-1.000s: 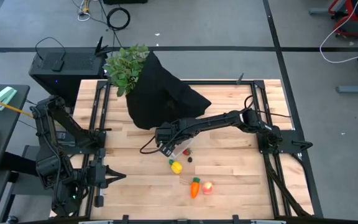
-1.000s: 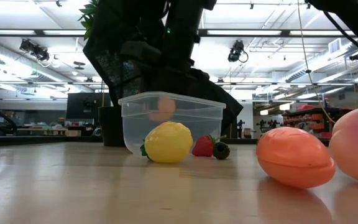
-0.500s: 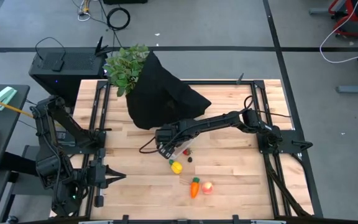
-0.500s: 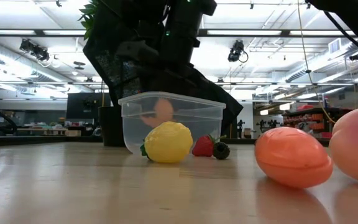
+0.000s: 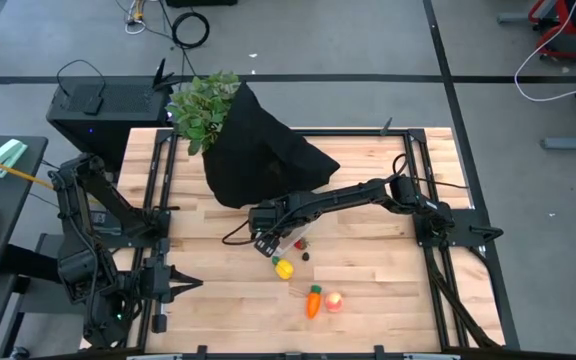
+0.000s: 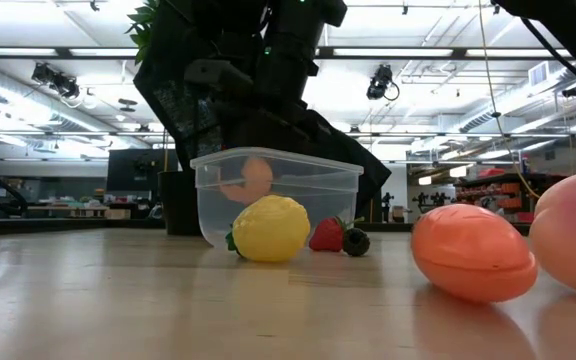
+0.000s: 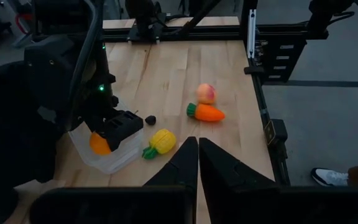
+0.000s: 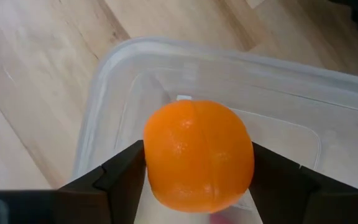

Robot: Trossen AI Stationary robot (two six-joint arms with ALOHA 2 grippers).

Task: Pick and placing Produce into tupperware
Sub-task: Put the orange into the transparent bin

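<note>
My right gripper (image 5: 265,238) reaches down over the clear tupperware (image 5: 288,240) at mid-table, shut on the orange ball (image 8: 197,155). In the low view the ball (image 6: 251,180) shows through the tupperware's wall (image 6: 308,200), below the rim and above the floor. On the wood lie the yellow piece (image 5: 284,267), the carrot (image 5: 314,300), the pink-red fruit (image 5: 335,301), a red berry (image 6: 327,235) and a dark berry (image 6: 356,241). My left gripper (image 7: 198,152) waits shut near the table's left near corner. My right gripper pinches the orange ball between its two fingers (image 8: 123,177), one on each opposite side (image 8: 155,155). The fingers come from above, pointing down. The ball hangs lifted clear inside the tupperware, over its floor (image 8: 291,143).
A black cloth heap (image 5: 258,160) with a leafy green plant (image 5: 203,108) stands just behind the tupperware. Black frame rails (image 5: 430,200) run along the table's left and right sides. Bare wood (image 5: 218,290) lies toward the near edge, left of the produce.
My right gripper has sunk slightly with the orange ball, which now sits a little lower inside the tupperware. Nothing else has moved.
</note>
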